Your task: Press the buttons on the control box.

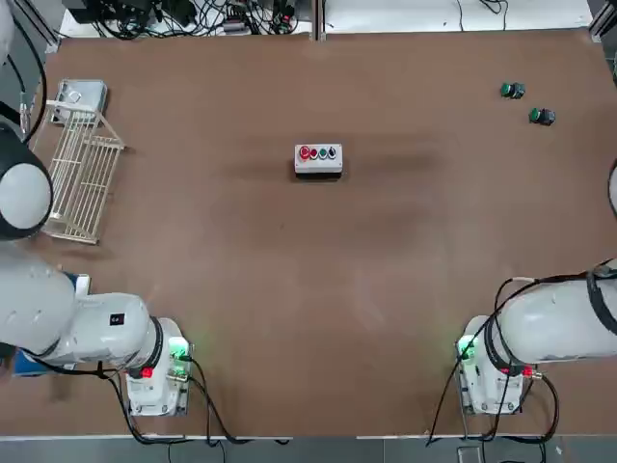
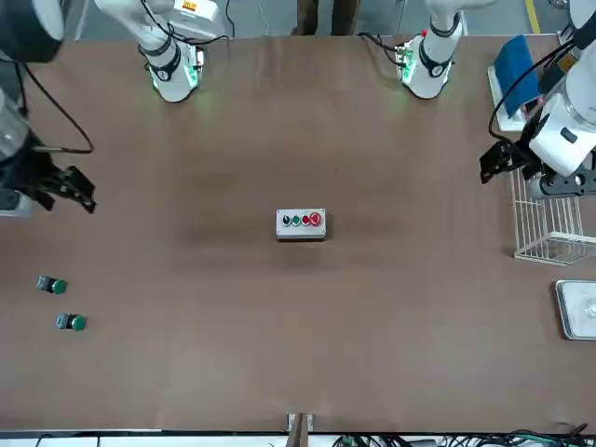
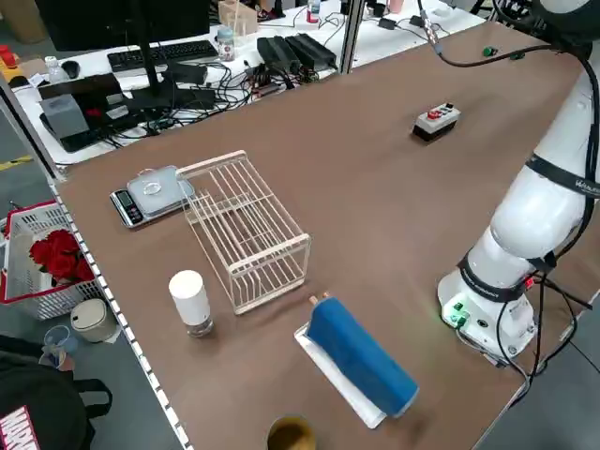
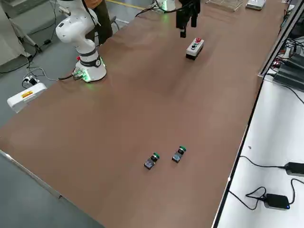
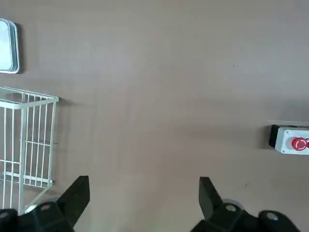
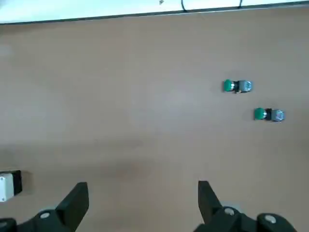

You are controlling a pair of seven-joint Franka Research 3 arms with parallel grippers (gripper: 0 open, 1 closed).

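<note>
Both your left gripper (image 5: 145, 193) and right gripper (image 6: 143, 195) hang raised at their own sides with fingers spread and empty, likely to keep clear of the control box (image 1: 318, 162), which sits mid-table toward the far edge, buttons (image 1: 318, 152) up for pressing.

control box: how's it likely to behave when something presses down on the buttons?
Likely rigid: the control box looks like a hard, straight-edged housing. Probably won't tip, since it lies flat on a broad base. It may slide a little under an angled push, as no clamp or tape shows around it on the table.
</note>
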